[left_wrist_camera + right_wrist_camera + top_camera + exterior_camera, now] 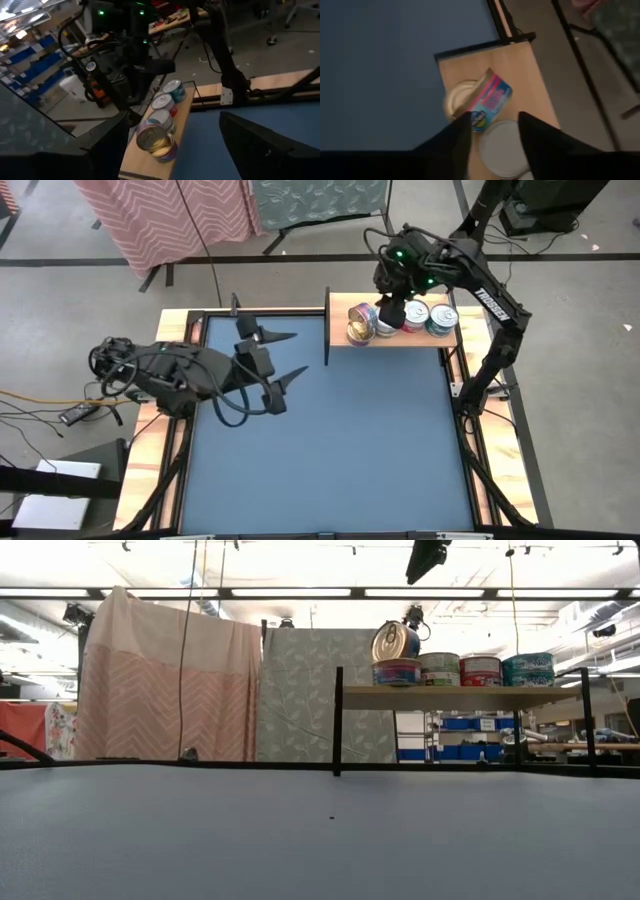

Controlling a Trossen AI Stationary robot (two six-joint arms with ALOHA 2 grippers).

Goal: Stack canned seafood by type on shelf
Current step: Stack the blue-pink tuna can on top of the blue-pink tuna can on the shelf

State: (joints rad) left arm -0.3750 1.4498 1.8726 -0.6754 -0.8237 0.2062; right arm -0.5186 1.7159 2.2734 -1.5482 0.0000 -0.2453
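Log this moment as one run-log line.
right gripper: open over tilted tin on shelf | left gripper: open, idle above table

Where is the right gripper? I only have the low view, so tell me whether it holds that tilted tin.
Observer: It doesn't. The right gripper hangs above the tilted tin, fingers apart and clear of it.
Operator: Now give me the left arm.
Observer: The left gripper is open and empty over the far-left part of the table, away from the shelf.
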